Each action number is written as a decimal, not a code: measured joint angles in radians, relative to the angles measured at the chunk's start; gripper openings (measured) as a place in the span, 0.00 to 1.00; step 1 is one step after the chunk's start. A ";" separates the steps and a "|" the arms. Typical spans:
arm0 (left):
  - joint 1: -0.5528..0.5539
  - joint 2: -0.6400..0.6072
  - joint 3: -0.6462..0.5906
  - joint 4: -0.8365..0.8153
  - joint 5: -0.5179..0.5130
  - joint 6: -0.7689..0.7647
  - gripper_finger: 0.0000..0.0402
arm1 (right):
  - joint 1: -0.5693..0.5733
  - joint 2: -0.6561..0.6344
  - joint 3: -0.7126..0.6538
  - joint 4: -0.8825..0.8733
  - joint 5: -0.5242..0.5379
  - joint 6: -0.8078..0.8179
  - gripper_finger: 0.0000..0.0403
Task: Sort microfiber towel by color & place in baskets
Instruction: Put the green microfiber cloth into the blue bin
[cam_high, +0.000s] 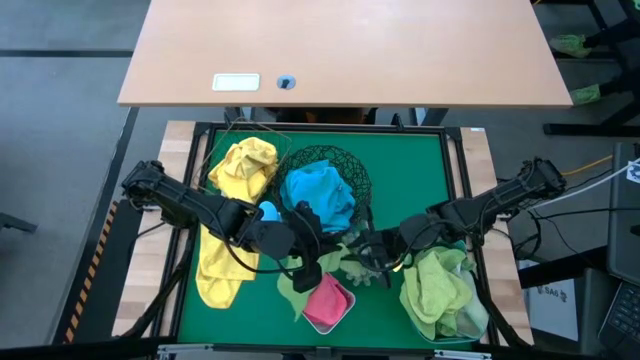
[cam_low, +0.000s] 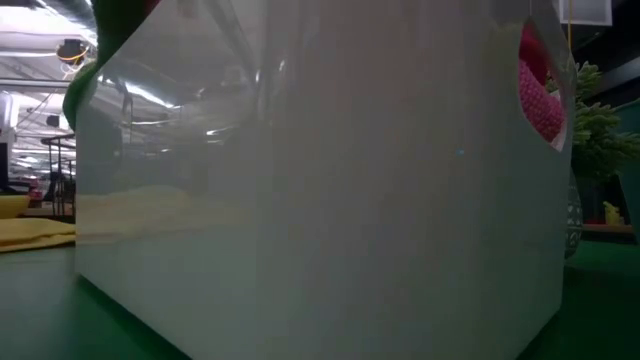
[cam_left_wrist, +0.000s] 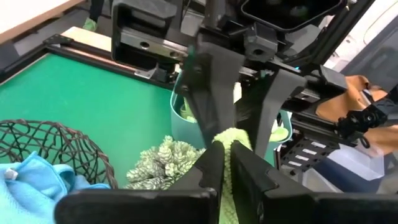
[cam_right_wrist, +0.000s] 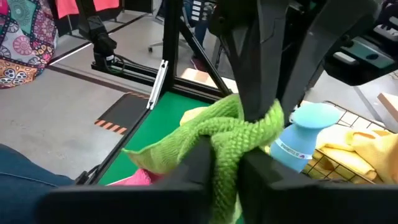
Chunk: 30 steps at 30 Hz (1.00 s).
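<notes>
Passing the lime green towel (cam_right_wrist: 239, 140) from one arm to the other looks like the step in hand, and doing it well means one gripper keeps a firm pinch until the other has truly let go, then lifts the cloth high enough to clear the spiky ball (cam_left_wrist: 165, 163) before carrying it right. In the right wrist view the right gripper (cam_right_wrist: 221, 163) has its fingers (cam_right_wrist: 199, 163) clenched on a thick fold of that green towel, while the other arm's fingers come down from above into the same fold. In the left wrist view the left gripper (cam_left_wrist: 225, 163) shows its fingers (cam_left_wrist: 208, 165) almost pressed together with only a thin edge of green cloth between them, so it seems to be pinching the same towel, though whether it is tightening or loosening I cannot tell. From above, both grippers meet near the middle of the green mat (cam_high: 410, 170), just beyond the white tub (cam_high: 345, 306) holding a pink towel (cam_high: 326, 298). Behind them the black mesh bowl (cam_high: 350, 165) holds blue towels (cam_high: 318, 195), yellow towels (cam_high: 240, 170) lie in the wire basket (cam_right_wrist: 348, 168) on the left, and the other green towels (cam_high: 440, 285) sit heaped at the near right, the likely place for this one.
</notes>
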 joint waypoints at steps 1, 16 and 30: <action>0.000 0.000 0.000 0.000 -0.001 0.000 0.05 | 0.000 0.000 0.000 0.000 0.000 0.000 0.13; 0.001 0.000 0.000 -0.006 -0.004 -0.006 0.10 | 0.002 -0.097 0.000 -0.103 -0.051 0.184 0.03; 0.001 0.000 0.000 -0.014 -0.003 -0.006 0.11 | 0.002 -0.395 0.000 -0.156 -0.279 0.616 0.01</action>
